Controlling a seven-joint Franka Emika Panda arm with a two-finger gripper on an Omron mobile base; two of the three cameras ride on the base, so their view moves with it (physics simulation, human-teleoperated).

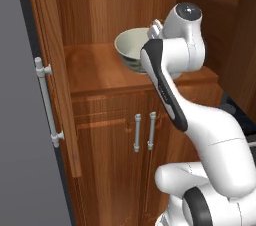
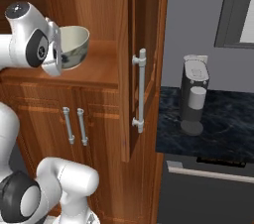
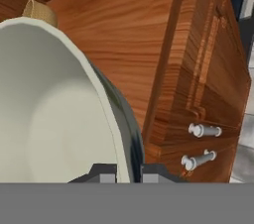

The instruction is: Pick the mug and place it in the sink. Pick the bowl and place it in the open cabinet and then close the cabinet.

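The gripper point(image 3: 130, 172) is clamped on the rim of the bowl point(image 1: 131, 45), one finger inside the cream wall and one outside against the dark patterned side. The bowl is inside the open cabinet point(image 1: 100, 15), at the shelf point(image 1: 95, 67) toward its front edge; whether its foot touches the wood cannot be told. In the hand view a small woven basket point(image 3: 34, 11) peeks over the bowl's rim, farther back. The cabinet door point(image 2: 141, 44) stands open, its long silver bar handle point(image 2: 141, 90) facing outward. Below the shelf, the lower cupboard point(image 1: 127, 135) is shut, with its two short handles side by side. To the right, a coffee machine point(image 2: 193, 100) stands on the dark surface point(image 2: 223, 119).
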